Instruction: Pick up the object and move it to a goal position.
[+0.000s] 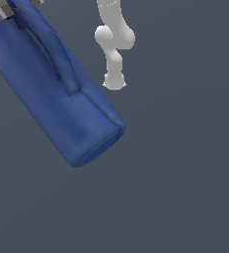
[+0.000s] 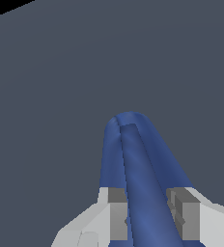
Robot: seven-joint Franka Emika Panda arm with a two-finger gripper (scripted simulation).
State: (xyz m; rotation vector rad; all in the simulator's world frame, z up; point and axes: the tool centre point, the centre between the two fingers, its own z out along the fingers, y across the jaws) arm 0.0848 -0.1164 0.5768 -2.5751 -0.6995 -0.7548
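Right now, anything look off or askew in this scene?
Only the pitcher: it is tilted steeply in the exterior view, its flat end pointing down toward that view's right. The end effector clamps just the handle between its fingers, so the body hangs at an angle. No damage visible.

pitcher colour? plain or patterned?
Plain dark blue, no pattern, handle the same blue. The pitcher shows best in the exterior view; the gripper is closed on its handle.
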